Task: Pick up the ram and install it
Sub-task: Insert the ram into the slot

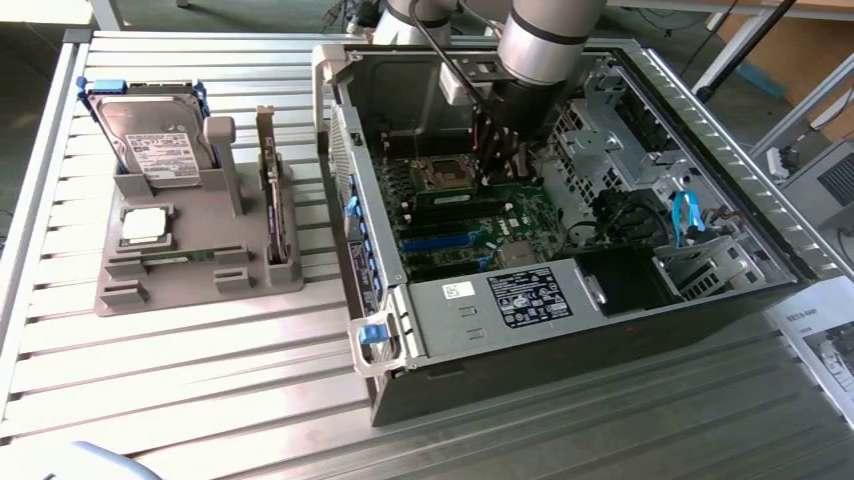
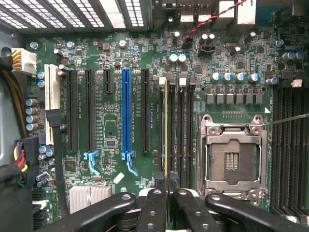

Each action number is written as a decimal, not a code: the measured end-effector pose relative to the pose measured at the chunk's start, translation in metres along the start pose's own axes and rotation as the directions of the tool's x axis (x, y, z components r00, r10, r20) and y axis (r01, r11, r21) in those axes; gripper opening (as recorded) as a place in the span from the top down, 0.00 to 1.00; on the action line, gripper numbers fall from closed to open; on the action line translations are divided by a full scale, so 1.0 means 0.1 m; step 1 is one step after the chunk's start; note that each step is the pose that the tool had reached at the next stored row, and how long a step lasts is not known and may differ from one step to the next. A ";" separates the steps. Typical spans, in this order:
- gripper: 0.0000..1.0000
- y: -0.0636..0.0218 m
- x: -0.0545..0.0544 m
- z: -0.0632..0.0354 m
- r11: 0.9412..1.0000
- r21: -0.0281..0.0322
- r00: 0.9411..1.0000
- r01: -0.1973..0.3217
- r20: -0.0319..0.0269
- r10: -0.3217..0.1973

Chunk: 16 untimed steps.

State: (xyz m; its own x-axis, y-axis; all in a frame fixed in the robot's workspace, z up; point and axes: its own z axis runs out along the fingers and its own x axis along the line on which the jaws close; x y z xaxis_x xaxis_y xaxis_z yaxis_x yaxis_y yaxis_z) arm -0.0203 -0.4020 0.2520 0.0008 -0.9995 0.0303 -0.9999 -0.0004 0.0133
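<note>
You see one ram (image 2: pixel 165 130), a thin green stick turned edge-on, clenched in the claw (image 2: pixel 165 187). It lies along the dark memory slots (image 2: pixel 184 125) just beside the one CPU socket (image 2: pixel 234 157).
</note>
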 end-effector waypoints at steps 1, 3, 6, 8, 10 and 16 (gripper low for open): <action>0.88 0.000 0.00 0.008 1.000 0.000 1.000 0.000 0.000 0.000; 0.88 0.000 0.00 0.026 1.000 0.000 1.000 0.000 0.000 0.000; 0.88 0.000 0.00 0.026 1.000 0.000 1.000 0.000 0.000 0.000; 0.88 0.000 0.00 0.026 1.000 0.000 1.000 0.000 0.000 0.000; 0.88 -0.004 0.00 0.027 1.000 0.000 1.000 0.000 0.000 0.000; 0.88 -0.011 0.00 0.026 1.000 0.000 1.000 0.000 0.000 0.000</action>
State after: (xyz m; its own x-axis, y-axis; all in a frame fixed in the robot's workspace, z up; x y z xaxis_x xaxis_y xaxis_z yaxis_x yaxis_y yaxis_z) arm -0.0192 -0.4020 0.2494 0.0007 -0.9995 0.0303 -0.9999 -0.0003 0.0133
